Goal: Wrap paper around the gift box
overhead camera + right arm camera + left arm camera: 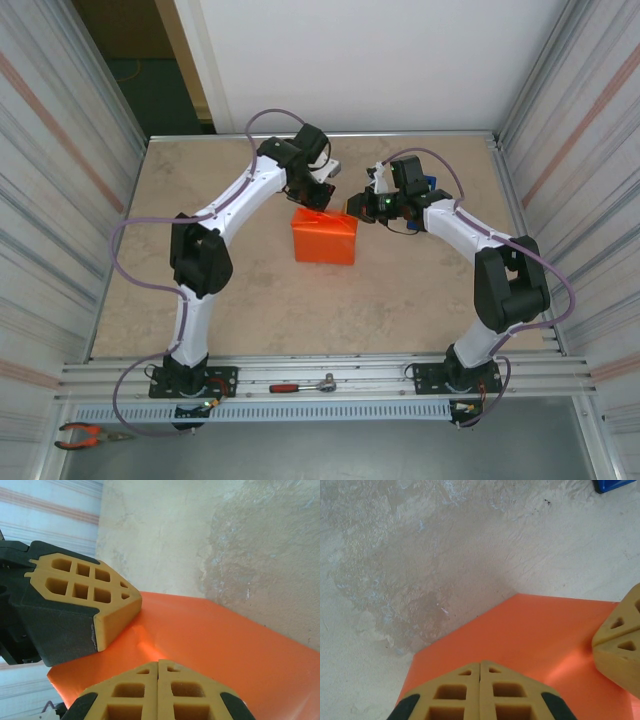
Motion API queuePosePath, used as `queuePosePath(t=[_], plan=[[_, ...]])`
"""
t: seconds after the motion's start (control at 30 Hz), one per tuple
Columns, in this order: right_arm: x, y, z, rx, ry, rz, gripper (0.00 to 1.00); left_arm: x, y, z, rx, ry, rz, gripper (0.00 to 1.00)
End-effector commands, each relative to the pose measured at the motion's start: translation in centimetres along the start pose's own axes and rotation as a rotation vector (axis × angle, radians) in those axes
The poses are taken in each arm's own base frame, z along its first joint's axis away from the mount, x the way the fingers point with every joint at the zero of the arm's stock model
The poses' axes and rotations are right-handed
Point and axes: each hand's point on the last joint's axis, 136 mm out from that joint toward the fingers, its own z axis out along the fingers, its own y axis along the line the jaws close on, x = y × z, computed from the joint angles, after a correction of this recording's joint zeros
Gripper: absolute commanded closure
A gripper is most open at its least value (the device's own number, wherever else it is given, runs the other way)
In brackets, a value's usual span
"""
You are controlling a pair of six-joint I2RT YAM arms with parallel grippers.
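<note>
Centrally on the beige table [420,290], one sheet of orange paper [324,238] is seen, folded into a box shape; whatever is under it is hidden. Its long axis is laid left to right, roughly along the table's near edge, with its far right corner turned slightly towards the right arm; in the top view one flat top face and one front face are shown. The paper's surface is seen smooth in the left wrist view [530,635], with one corner pointed away from the camera; in the right wrist view [225,650] a short crease is seen just beside the other arm's fingertip.

Two arms are counted, and two grippers. The left gripper [318,203] is brought over the far left part of the paper; its two fingers are pressed together [480,666] with nothing seen between them, and its tip [131,601] is set against the paper. The right gripper [353,207] is placed at the far right corner; its fingers are likewise clenched tight [158,663], shut on the paper's edge.

One blue object [430,183] is seen behind the right gripper. One red-handled tool [300,386] is laid on the rail between the bases; one pair of orange-handled pliers [90,435] is laid at the near left.
</note>
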Motion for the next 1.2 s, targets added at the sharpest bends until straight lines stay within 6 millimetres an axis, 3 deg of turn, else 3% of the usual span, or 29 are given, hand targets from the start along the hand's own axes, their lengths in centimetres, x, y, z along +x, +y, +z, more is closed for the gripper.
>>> queuePosePath(t=[0.0, 0.4, 0.87, 1.17], plan=[[8.1, -8.8, 1.2, 0.276, 0.224, 0.227, 1.0, 1.4, -1.4, -2.4, 0.023, 0.026, 0.04, 0.99], [8.3, -9.0, 1.1, 0.284, 0.225, 0.228, 1.0, 2.7, -2.7, -3.1, 0.043, 0.03, 0.063, 1.0], [8.4, -9.2, 1.1, 0.29, 0.226, 0.235, 1.0, 5.5, -3.7, -2.5, 0.061, 0.038, 0.064, 1.0], [8.8, -9.6, 1.0, 0.306, 0.231, 0.239, 1.0, 5.3, -4.0, -3.5, 0.06, -0.073, 0.055, 1.0]])
